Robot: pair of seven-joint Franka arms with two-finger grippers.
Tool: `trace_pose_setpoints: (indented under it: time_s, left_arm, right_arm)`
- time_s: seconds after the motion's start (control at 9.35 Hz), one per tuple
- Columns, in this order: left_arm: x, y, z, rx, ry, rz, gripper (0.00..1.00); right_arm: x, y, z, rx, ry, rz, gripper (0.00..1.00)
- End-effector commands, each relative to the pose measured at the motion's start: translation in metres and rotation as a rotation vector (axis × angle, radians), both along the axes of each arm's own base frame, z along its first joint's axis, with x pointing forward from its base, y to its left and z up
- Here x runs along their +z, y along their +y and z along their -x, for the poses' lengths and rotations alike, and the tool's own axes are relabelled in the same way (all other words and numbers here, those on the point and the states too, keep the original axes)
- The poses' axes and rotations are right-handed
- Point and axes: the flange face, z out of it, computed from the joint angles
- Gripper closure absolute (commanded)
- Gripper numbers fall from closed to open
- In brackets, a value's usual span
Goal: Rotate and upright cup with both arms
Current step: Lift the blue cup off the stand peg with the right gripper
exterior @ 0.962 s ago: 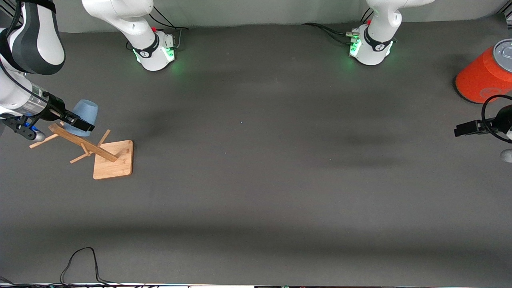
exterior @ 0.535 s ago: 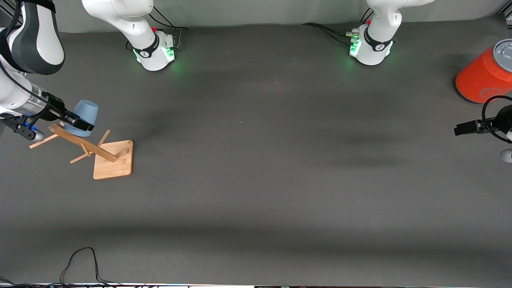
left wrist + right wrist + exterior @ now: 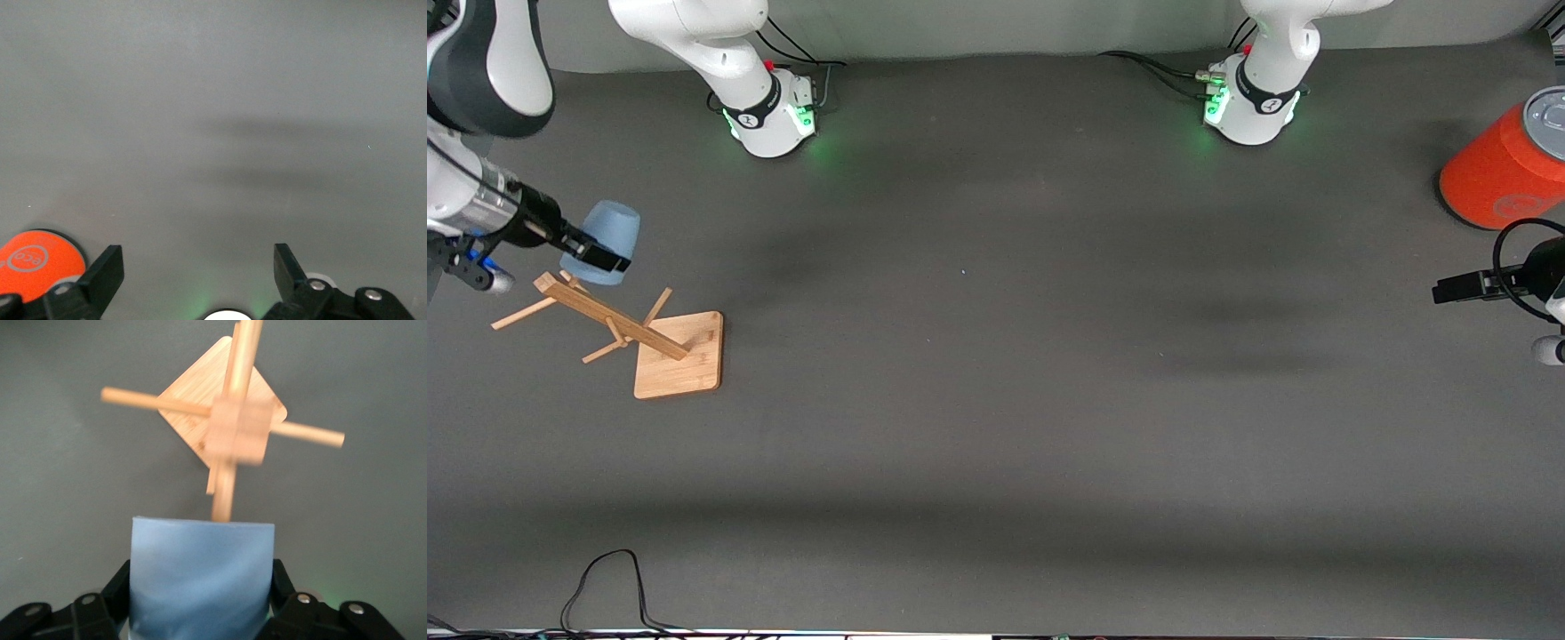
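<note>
The right gripper, at the right arm's end of the tabletop, had its jaws clamped on the cup, one on each side. It held the cup inverted in the air over the top of the wooden rack, rim downward and slightly tilted, with a peg still inside it. In my judgement the step in hand was lifting the cup off the rack. To do it well, the cup should rise straight until its rim cleared every peg, then travel slowly so the smooth tapered sides did not slip in the grip. The rack looked light and could tip if a peg caught the rim.

The orange cylinder stood at the left arm's end. The left gripper waited over the tabletop just nearer the front camera than it, jaws wide apart and empty.

Both arms were cut off at the edges of the front view. In the right wrist view the rack appeared blurred, and the cup's rim and inside were hidden.
</note>
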Motion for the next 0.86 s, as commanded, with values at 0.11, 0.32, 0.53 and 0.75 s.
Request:
trace_pose_setpoints:
  time_s: [0.11,0.32,0.53,0.75]
  left_arm:
    - [0.0,-0.002,-0.006,-0.012,0.007,0.005,0.0]
    - [-0.003,-0.004,-0.009,-0.015,0.003,0.008,0.0]
    - [-0.005,-0.006,-0.01,-0.017,0.007,0.006,0.0]
    - [-0.004,-0.006,-0.01,-0.017,0.007,0.006,0.0]
  right_arm:
    - [0.04,0.075,0.028,-0.079,0.004,0.013,0.42]
    - [0.046,0.136,0.039,-0.14,0.015,0.006,0.42]
    - [0.042,0.227,0.035,-0.165,0.001,0.0,0.44]
    - [0.028,0.316,0.002,-0.258,-0.003,-0.01,0.44]
